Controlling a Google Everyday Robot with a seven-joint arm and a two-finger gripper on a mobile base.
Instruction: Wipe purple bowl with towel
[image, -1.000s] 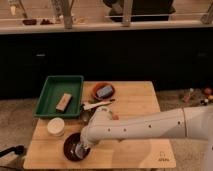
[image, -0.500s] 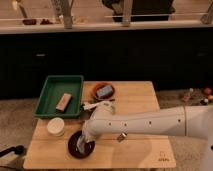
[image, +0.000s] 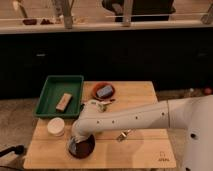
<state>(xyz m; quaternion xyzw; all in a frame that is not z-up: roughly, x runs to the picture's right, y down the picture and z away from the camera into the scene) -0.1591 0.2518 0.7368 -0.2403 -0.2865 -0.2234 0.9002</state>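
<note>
The purple bowl (image: 85, 148) sits on the wooden table near its front left corner. My gripper (image: 75, 143) is at the end of the white arm, which reaches in from the right. It is down in the bowl over its left side and hides much of the inside. A small pale patch at the gripper's tip may be the towel (image: 75, 141), but I cannot make it out for sure.
A white cup (image: 56, 126) stands just left of the bowl. A green tray (image: 50, 84) at the back left holds a tan block (image: 63, 101). An orange-red dish (image: 113, 89) holds a blue-grey slab (image: 104, 92). A small metal item (image: 123, 135) lies right of the bowl.
The gripper has shifted inside the bowl, first a little to the right and back, then to the bowl's left side. The bowl has shifted slightly to the right.
</note>
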